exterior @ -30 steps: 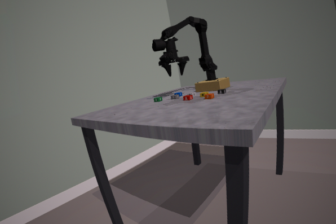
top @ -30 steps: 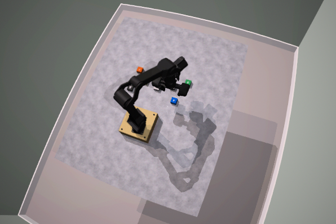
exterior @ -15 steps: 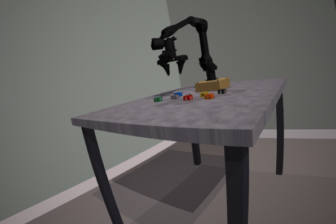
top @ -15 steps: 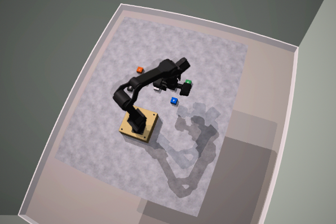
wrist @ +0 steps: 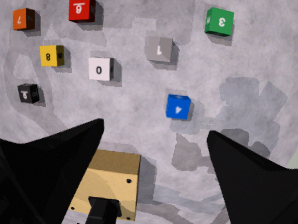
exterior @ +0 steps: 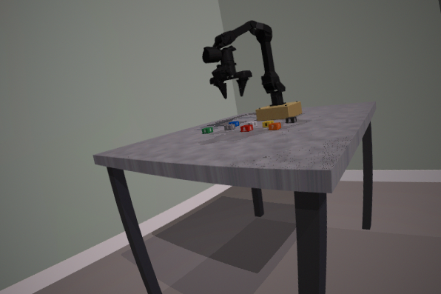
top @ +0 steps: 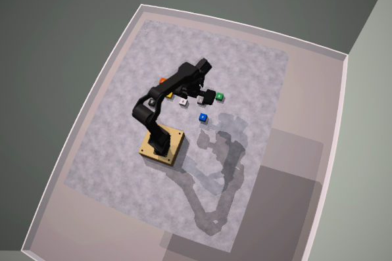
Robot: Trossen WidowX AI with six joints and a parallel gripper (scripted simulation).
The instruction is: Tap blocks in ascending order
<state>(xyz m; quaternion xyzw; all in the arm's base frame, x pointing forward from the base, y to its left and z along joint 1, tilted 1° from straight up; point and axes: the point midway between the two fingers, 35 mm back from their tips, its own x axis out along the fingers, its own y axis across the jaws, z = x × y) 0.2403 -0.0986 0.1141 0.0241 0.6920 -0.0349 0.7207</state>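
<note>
The gripper is open and empty, fingers down, high above the blocks; its tips are hard to make out in the top view. In the wrist view the white block shows 0, the grey block 1, the green block 3, the blue block 4, the orange block 7 and the yellow block 8. The red block and black block show barred digits, 6 or 9, unclear which.
The arm's wooden base stands near the blue, white and black blocks. The arm hides the red block in the top view. The blocks lie apart on the grey table. Arm shadows fall beside the blue block.
</note>
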